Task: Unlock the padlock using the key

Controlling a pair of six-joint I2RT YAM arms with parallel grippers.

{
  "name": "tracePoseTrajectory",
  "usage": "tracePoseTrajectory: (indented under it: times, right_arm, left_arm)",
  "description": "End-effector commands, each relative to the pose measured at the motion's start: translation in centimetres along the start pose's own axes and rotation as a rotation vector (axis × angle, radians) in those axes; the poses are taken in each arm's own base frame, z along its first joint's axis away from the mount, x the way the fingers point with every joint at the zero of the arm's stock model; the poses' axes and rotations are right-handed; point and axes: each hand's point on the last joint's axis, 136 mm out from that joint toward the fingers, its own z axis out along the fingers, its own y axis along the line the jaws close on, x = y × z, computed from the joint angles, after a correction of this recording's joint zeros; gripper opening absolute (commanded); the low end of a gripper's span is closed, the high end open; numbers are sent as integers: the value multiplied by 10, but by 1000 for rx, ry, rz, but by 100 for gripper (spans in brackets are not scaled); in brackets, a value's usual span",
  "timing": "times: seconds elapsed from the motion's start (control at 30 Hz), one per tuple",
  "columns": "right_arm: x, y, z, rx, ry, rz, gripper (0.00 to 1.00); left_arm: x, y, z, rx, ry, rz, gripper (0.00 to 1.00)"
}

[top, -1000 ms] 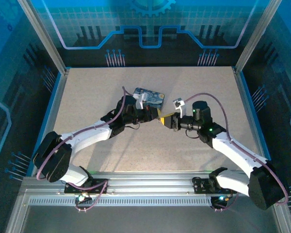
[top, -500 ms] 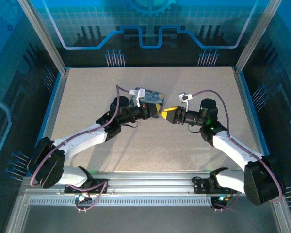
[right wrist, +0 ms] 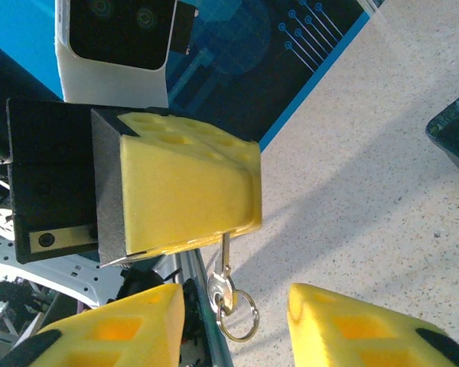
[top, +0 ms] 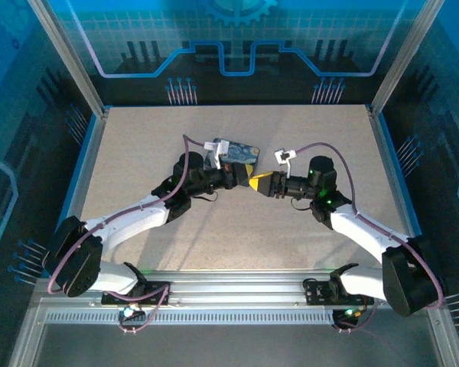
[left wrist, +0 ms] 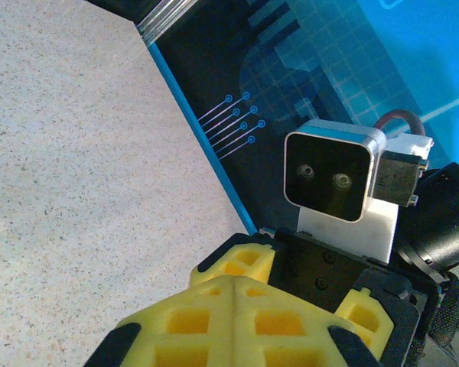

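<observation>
So the padlock (top: pixel 237 153) is lying flat on the table (top: pixel 138 153) with its painted face up, and as far as I can tell neither arm has hold of it. The action is all on the near side of the padlock, a touch to its right, where the two grippers meet nose to nose. The left gripper (left wrist: pixel 233 298) has its yellow pads pressed right together, and in the right wrist view you can see why: the key (right wrist: pixel 223 275) sticks out of the seam between them, pinched by the blade end, with the head and a little key ring (right wrist: pixel 241 317) dangling free. The right gripper (right wrist: pixel 237 329) is partly open, gripping nothing, with one pad on either side of that ring. So the key is close to the padlock but clearly apart from it, nowhere near the keyhole. My read is that this is a hand-off or regrip step, not the unlocking itself. The blade is buried in the left pads, so it can't go into a lock like this. For the next move I'd say the right fingers need to close squarely on the head, not on the loose ring, before the left lets go. Then the blade has to be lined up with the padlock's keyway, which I can't make out from up top.
</observation>
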Motion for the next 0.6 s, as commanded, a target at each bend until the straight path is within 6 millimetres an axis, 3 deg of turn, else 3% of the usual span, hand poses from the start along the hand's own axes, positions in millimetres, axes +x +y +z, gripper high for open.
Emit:
tracePoseTrajectory:
  times: [0.0,0.57]
  right_arm:
    - [-5,13,6,-42,7,-31,38]
    - [-6,6,2,0,-12,-22,15]
  left_arm:
    - [-5,-11,-5,31,-29,36,0]
    - [-7,-9,-9,14,-52,43,0]
